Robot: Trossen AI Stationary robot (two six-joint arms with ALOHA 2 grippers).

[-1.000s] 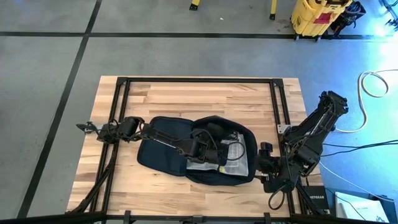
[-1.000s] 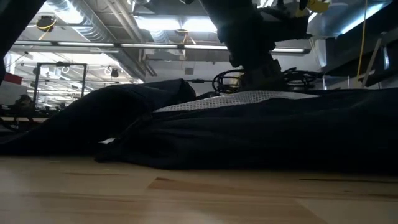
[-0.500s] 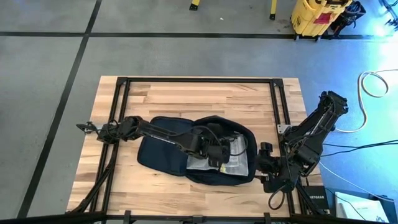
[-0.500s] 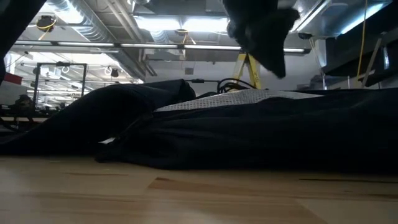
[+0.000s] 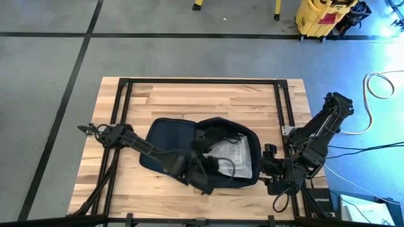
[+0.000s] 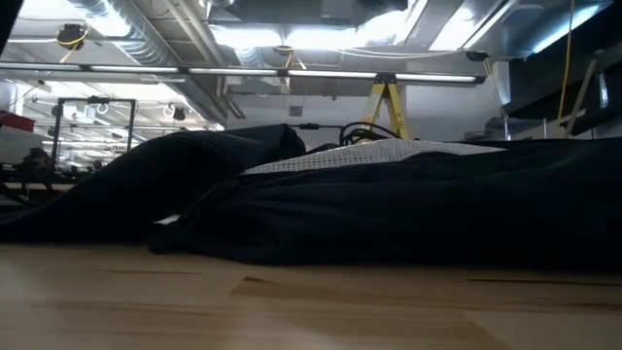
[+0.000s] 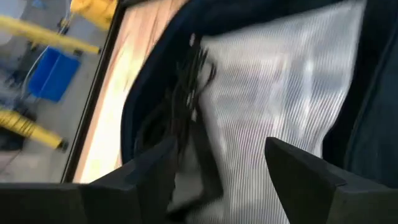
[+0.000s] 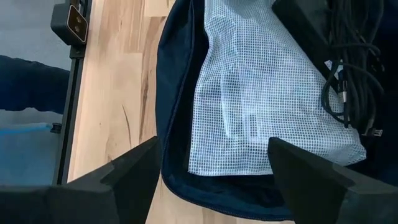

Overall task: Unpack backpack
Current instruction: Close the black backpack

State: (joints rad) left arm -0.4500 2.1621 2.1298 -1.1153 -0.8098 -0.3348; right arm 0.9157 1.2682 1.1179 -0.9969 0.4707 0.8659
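Observation:
The dark navy backpack (image 5: 165, 142) lies flat on the wooden table, its main compartment open toward the right. Inside lie a white mesh pouch (image 5: 235, 155) and a bundle of black cables (image 5: 211, 134). My left gripper (image 5: 208, 171) hovers open over the backpack's near rim; in the left wrist view its fingers (image 7: 217, 186) frame the pouch (image 7: 280, 99) and cables (image 7: 189, 93) without touching them. My right gripper (image 5: 268, 166) waits open just off the backpack's right end and looks down on the pouch (image 8: 261, 93).
A black metal frame (image 5: 120, 101) runs along the table's left, far and right sides. Bare wood (image 5: 202, 94) lies beyond the backpack and in a narrower strip (image 5: 158, 195) in front of it. In the low view the backpack (image 6: 389, 214) fills the width.
My left gripper has risen out of the backpack's opening, drawn back toward the table's near edge and rolled about its own axis; it has left the low view. The mesh pouch lies where it was, but the cables have sunk down into the backpack.

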